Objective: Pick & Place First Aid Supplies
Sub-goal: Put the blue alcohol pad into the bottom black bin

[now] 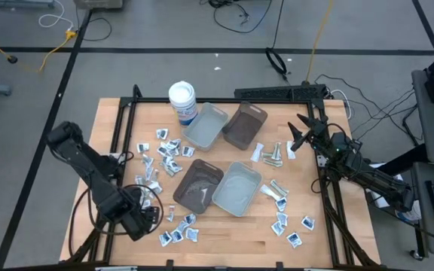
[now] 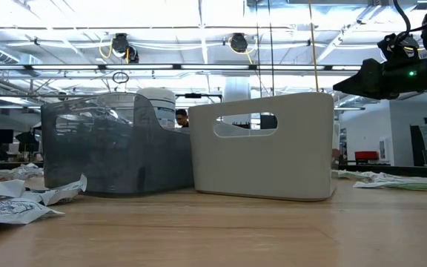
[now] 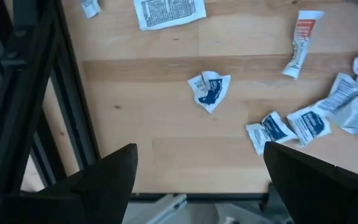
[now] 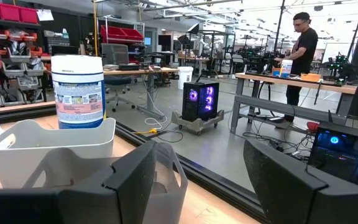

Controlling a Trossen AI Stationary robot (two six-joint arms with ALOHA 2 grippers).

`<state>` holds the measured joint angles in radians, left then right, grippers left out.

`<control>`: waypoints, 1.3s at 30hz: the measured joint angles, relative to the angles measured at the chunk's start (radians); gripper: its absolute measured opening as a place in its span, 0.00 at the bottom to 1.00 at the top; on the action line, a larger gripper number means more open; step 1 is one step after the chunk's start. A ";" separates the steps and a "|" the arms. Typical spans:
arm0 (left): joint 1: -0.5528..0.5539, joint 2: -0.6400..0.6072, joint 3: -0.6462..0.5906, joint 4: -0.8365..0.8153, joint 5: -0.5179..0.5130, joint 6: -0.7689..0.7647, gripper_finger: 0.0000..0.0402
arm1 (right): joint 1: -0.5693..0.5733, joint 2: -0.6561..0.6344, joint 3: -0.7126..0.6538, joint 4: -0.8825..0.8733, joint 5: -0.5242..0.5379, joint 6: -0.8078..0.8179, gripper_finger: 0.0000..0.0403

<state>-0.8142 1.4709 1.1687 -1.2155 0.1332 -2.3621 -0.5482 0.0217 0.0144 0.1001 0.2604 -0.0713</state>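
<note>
The left gripper (image 1: 151,216) stood well above the front left part of the tabletop (image 1: 224,237), close to the left edge. Its two fingers (image 3: 107,177) were spread wide and nothing was between them. Under them, in the left wrist view, lay bare wood and some small packets (image 3: 209,91), one crumpled white and blue one almost in the middle between the fingers.

The right gripper (image 1: 301,129) was raised above the back right part of the tabletop, near the right edge. Its fingers (image 4: 132,174) were also apart and held nothing. In the right wrist view they pointed out past the back edge of the table into the room, with a grey tray (image 4: 48,152) and the white round tub (image 4: 78,91) off to the left.

The first aid supplies (image 1: 166,150) were scattered flat on the wood in groups: many packets on the left side between the left edge and the trays, more along the front edge, some near the front right corner, and a few pale strips (image 1: 271,156) just to the right of the trays.

Four trays stood in the middle of the tabletop: a grey one (image 1: 206,126) and a brown one (image 1: 245,126) at the back, a brown one (image 1: 198,185) and a grey one (image 1: 237,188) nearer the front. The tub stood at the back, just left of the back grey tray. A person (image 4: 300,56) stood at a bench in the room beyond.
</note>
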 joint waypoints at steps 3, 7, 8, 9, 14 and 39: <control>0.000 0.031 0.000 0.007 0.001 0.020 0.88 | 0.000 0.000 0.000 0.000 0.000 0.000 0.59; 0.001 0.081 0.000 0.018 0.005 0.027 0.88 | 0.000 0.000 0.000 0.000 0.000 0.000 0.59; 0.001 0.095 0.000 0.018 0.006 0.028 0.88 | 0.000 0.000 0.000 0.000 0.000 0.000 0.59; 0.002 0.109 0.000 0.018 0.012 0.032 0.88 | 0.000 0.000 0.000 0.000 0.000 0.000 0.59; 0.019 0.177 0.000 0.018 0.052 0.084 0.88 | 0.000 0.000 0.000 0.000 0.000 0.000 0.59; 0.057 0.402 0.000 0.092 0.014 0.163 0.88 | 0.000 0.000 0.000 0.000 0.000 0.000 0.59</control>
<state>-0.7570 1.8729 1.1687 -1.1232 0.1467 -2.1994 -0.5483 0.0216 0.0144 0.1001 0.2603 -0.0715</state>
